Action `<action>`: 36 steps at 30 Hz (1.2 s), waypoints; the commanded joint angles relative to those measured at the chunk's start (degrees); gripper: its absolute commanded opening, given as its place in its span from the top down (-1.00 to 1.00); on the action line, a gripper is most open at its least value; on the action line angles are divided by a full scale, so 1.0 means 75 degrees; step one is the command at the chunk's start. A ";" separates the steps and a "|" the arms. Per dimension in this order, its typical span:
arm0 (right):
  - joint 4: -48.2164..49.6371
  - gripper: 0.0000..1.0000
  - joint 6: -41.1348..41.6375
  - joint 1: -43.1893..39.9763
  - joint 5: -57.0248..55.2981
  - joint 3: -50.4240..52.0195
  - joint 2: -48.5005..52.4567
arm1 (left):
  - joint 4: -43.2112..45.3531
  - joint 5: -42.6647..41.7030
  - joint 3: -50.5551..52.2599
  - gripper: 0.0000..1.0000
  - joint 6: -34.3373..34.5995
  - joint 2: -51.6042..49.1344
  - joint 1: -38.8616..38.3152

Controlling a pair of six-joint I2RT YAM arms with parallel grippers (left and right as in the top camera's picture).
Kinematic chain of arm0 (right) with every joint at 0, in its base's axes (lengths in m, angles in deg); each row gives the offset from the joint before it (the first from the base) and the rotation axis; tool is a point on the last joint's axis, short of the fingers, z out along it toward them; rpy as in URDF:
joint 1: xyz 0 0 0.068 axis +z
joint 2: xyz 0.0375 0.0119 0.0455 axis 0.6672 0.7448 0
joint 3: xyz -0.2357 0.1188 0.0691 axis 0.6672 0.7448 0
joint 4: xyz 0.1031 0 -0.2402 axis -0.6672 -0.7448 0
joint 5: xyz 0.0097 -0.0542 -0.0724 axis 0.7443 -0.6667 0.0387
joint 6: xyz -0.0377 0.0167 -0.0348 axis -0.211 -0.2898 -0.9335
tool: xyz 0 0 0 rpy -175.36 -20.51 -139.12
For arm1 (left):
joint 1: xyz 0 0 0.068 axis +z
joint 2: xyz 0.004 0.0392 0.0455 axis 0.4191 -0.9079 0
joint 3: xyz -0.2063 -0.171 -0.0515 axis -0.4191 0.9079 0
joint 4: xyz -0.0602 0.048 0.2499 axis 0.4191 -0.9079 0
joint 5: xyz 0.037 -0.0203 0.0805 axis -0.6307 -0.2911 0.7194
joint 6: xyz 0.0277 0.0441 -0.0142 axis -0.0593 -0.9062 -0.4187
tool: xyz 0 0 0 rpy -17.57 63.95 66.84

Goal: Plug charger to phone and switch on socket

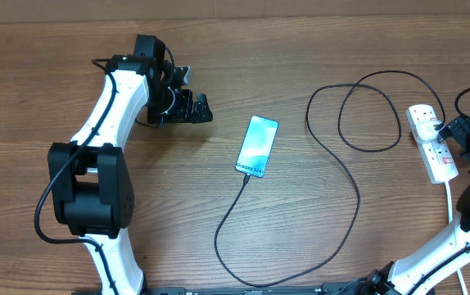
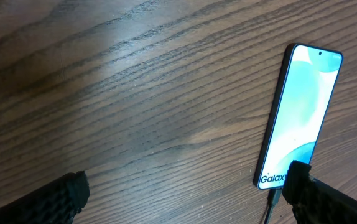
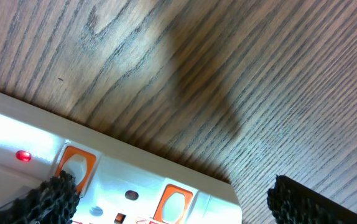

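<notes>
The phone (image 1: 257,146) lies flat mid-table with its light-blue screen lit; it also shows in the left wrist view (image 2: 300,112). The charger (image 1: 345,164), a thin black cable, runs from the phone's near end in wide loops to the socket (image 1: 430,141). Its tip (image 2: 273,202) sits in the phone's end. My left gripper (image 1: 194,108) is open and empty left of the phone, its fingers (image 2: 185,202) spread over bare wood. My right gripper (image 1: 456,129) is open just above the socket (image 3: 135,180), straddling an orange-framed switch (image 3: 173,202). A red light (image 3: 23,155) glows on the socket.
A white cord (image 1: 449,197) runs from the socket toward the near right edge. A second orange-framed switch (image 3: 76,168) sits by my right gripper's left finger. The left arm's black base (image 1: 88,188) stands at the near left. The table is dark wood.
</notes>
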State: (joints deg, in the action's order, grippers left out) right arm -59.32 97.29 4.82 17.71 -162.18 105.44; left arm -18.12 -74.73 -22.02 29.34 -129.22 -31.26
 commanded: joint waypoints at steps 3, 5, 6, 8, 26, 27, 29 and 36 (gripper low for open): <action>-0.0131 -1.00 -0.0187 0.0178 0.0458 0.0187 0.0125 | 0.0000 0.0026 -0.0082 -0.99 0.0096 0.0219 0.0012; -0.0128 -1.00 -0.0187 0.0178 0.0542 0.0187 0.0125 | 0.0003 0.0026 -0.0082 -0.99 0.0096 0.0219 0.0012; -0.0128 -1.00 -0.0189 0.0178 0.0595 0.0184 0.0125 | 0.0003 0.0026 -0.0082 -0.99 0.0096 0.0219 0.0012; -0.0149 -1.00 -0.0187 0.0178 0.0618 0.0187 0.0125 | 0.0000 0.0026 -0.0082 -0.99 0.0096 0.0219 0.0012; -0.0286 -1.00 0.0659 -0.0096 -0.0038 0.0163 -0.0079 | 0.0003 0.0026 -0.0082 -0.99 0.0096 0.0219 0.0012; -0.0221 -1.00 0.0656 -0.0152 0.0082 0.0160 -0.0157 | 0.0003 0.0026 -0.0082 -0.99 0.0096 0.0219 0.0012; -0.0070 -1.00 0.0653 -0.0271 0.0361 0.0160 -0.0350 | 0.0000 0.0026 -0.0082 -0.99 0.0096 0.0219 0.0012; 0.0428 -1.00 0.0562 -0.0367 0.0810 0.0172 -0.0580 | 0.0003 0.0026 -0.0082 -0.99 0.0096 0.0219 0.0012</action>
State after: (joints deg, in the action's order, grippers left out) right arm -57.05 101.16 1.95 21.39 -161.26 103.69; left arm -18.12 -74.73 -22.02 29.34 -129.22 -31.26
